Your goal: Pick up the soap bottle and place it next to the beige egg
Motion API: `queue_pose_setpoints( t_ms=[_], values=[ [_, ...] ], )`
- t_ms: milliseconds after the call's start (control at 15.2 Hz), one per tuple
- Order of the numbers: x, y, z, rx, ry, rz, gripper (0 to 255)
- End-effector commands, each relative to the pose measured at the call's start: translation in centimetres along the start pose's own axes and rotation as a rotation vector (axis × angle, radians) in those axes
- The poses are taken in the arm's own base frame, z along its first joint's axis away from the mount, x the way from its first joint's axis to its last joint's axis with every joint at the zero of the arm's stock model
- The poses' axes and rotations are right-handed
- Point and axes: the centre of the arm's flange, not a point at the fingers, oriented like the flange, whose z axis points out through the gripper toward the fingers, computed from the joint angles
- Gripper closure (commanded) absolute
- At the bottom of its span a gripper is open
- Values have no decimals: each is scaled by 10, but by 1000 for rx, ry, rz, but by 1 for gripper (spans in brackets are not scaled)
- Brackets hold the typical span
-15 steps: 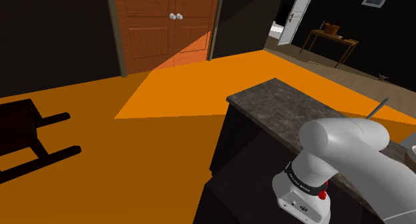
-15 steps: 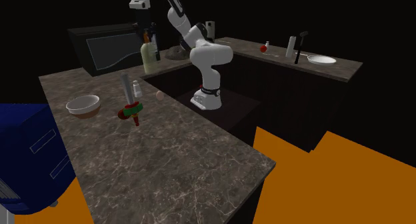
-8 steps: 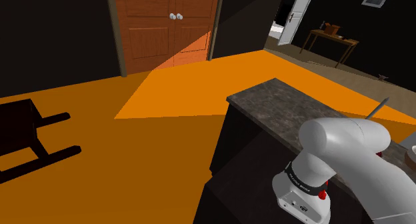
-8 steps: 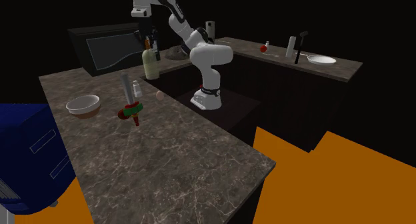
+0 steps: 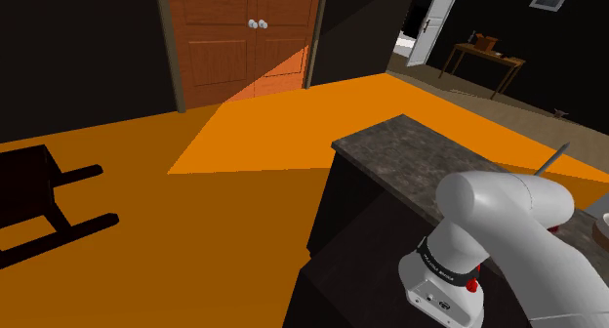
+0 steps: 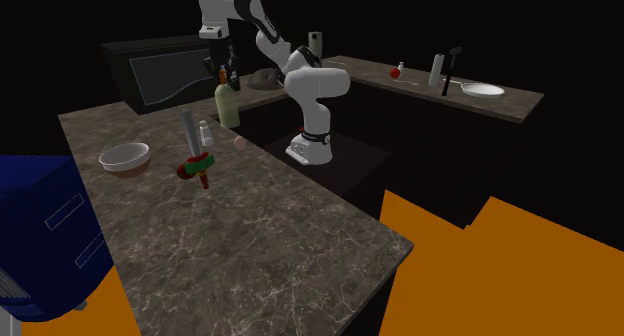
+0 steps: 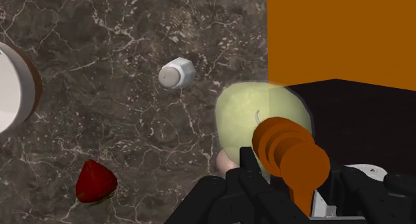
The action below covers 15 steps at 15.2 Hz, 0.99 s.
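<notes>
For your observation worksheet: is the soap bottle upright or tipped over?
Upright: in the second exterior view the soap bottle stands neck-up, and the wrist view looks down onto its orange pump.

Shoulder view: dim overall. A bright wedge of light lies on the orange floor [image 5: 256, 131], widening out from the wooden door [image 5: 244, 38]. The floor around the wedge is a darker, shaded orange. The far room [image 5: 488, 92] is mostly dark. The arm [image 5: 507, 214] grades softly from white to grey.
Second exterior view: the desk [image 6: 250, 214] is faintly lit, with a black area behind it.
Wrist view: even light, crisp desk veins, no glare. The soap bottle [image 7: 257, 119] has a hazy outline.
</notes>
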Motion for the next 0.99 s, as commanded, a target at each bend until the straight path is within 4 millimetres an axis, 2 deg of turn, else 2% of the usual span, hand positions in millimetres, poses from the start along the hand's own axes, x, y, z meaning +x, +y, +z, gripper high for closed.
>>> queue_pose_setpoints(
  t_ms=[0,660,924],
  values=[
    [0,-1,11,-1,1,0,255],
    [2,-2,63,-1,1,0,255],
    [2,-2,66,-1,1,0,255]
  ],
)
